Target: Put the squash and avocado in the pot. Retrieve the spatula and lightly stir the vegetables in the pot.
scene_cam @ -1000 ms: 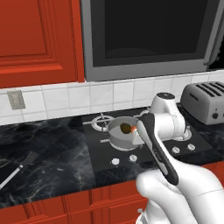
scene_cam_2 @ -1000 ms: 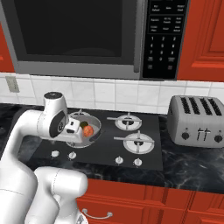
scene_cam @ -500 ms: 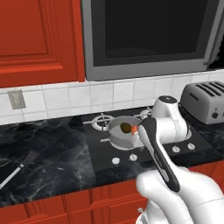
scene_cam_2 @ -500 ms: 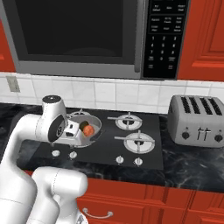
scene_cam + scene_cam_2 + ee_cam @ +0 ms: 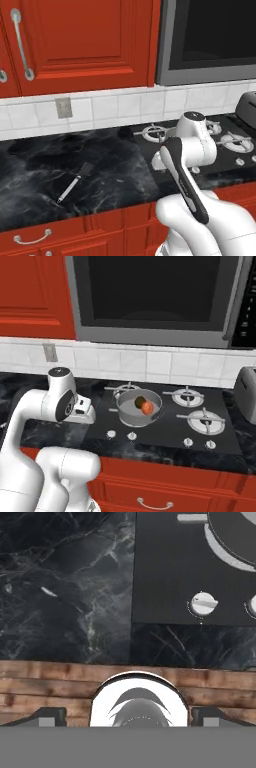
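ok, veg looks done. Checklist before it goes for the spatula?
1. Squash in the pot: ok.
2. Avocado in the pot, beside the squash: ok.
3. End effector open and holding nothing: ok.
4. Spatula found: ok, lying flat on the counter left of the cooktop, blade toward the wall.
5. End effector lined up over the spatula: not ok, the hand view looks down on the counter's front edge and a stove knob.
6. Which end of the handle gives the cleaner grasp: cannot tell, too small in the left base view.
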